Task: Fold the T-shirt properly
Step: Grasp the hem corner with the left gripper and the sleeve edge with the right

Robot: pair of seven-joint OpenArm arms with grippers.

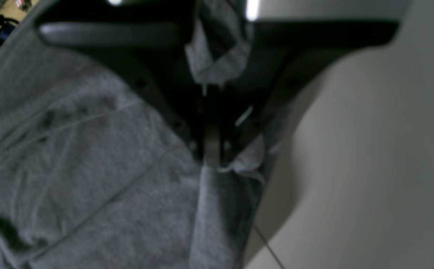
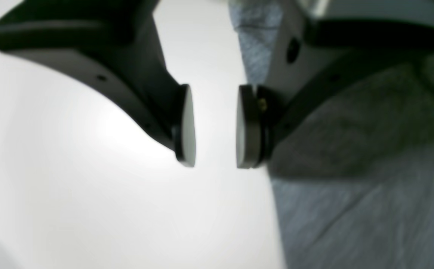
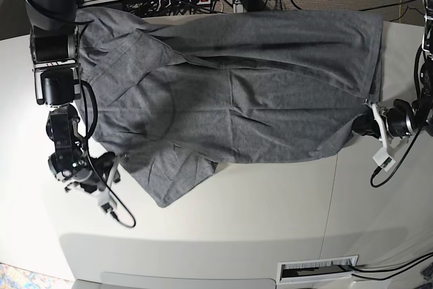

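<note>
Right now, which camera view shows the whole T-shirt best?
The base view: the T-shirt lies spread across the table, outline visible. The left wrist view shows only blurred grey cloth pinched in the shut left gripper. The right wrist view shows one edge beside the open right gripper.

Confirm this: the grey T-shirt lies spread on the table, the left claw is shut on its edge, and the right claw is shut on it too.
Not quite. In the right wrist view the right claw is open, gripping nothing. The T-shirt does lie on the table, and the left claw is shut on its edge.
</note>
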